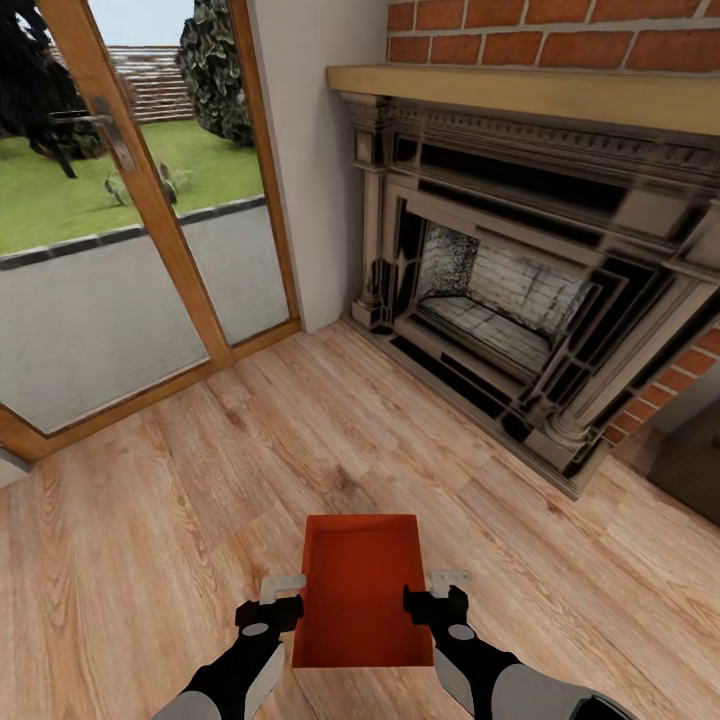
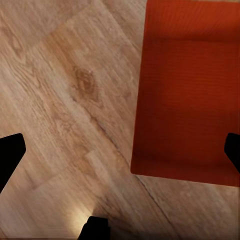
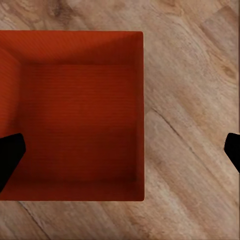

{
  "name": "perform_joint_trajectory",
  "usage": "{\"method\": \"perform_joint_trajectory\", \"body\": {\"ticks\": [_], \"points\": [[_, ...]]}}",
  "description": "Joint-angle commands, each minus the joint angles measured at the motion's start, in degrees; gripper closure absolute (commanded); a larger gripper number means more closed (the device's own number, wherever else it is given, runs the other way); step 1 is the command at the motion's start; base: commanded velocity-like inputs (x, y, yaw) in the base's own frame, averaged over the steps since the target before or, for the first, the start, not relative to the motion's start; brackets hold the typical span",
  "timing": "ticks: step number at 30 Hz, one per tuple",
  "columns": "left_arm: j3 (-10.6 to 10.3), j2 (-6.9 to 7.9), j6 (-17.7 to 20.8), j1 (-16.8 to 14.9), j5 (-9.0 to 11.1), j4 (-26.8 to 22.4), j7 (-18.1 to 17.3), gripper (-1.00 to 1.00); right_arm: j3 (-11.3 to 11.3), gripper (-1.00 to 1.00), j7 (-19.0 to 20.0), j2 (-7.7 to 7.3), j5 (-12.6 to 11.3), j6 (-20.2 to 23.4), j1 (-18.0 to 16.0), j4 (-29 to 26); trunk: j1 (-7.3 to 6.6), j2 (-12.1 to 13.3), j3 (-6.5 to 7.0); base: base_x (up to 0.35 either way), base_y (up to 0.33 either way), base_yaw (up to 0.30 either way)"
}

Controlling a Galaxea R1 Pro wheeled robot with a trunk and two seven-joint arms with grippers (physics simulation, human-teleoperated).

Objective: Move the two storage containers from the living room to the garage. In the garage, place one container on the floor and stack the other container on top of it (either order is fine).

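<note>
1 storage container [image 1: 358, 590] between both open grippers, near corners in view

Storage container [image 1: 358, 595]: orange-red throughout, darker in the shaded interior; bottom finely ribbed, the ribbing visible in the right wrist view [image 3: 80, 120] and the left wrist view [image 2: 192, 90].

Wood-plank floor [image 1: 200, 470]: light honey-tan with brown grain streaks and darker knots.

Fireplace [image 1: 520, 290]: red brick with pale mortar lines above and at the side; tan mantel shelf; carved surround in off-white and black; firebox lining pale grey, brick-patterned and speckled.

Glass door [image 1: 150, 200]: orange-wood frame, grey metal handle.

Wall [image 1: 315, 150]: plain pale grey.

Left gripper [image 1: 285, 598] and right gripper [image 1: 435, 592]: black bodies, black fingers; arms black with grey panels.
</note>
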Motion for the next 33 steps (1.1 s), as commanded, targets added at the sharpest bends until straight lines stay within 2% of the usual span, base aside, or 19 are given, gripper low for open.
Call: {"method": "perform_joint_trajectory", "body": {"ticks": [1,7,33], "points": [[-0.5,0.04,0.0,0.0,0.9,0.0,0.4,-1.00,0.5,-1.00,-0.3,0.01,-0.5,-0.1,0.0,0.0,0.01,0.0,-0.05,0.000,0.000,0.000],[-0.5,0.01,0.0,0.0,1.4,0.0,0.4,-1.00,0.4,-1.00,-0.6,0.09,-0.6,0.6,0.0,0.0,0.01,0.0,-0.41,0.000,0.000,0.000],[-0.6,-0.03,0.1,0.0,1.5,-0.1,0.6,-1.00,0.2,-1.00,-0.1,0.01,-0.8,0.4,0.0,0.0,0.01,0.0,-2.68,0.000,0.000,0.000]]}}
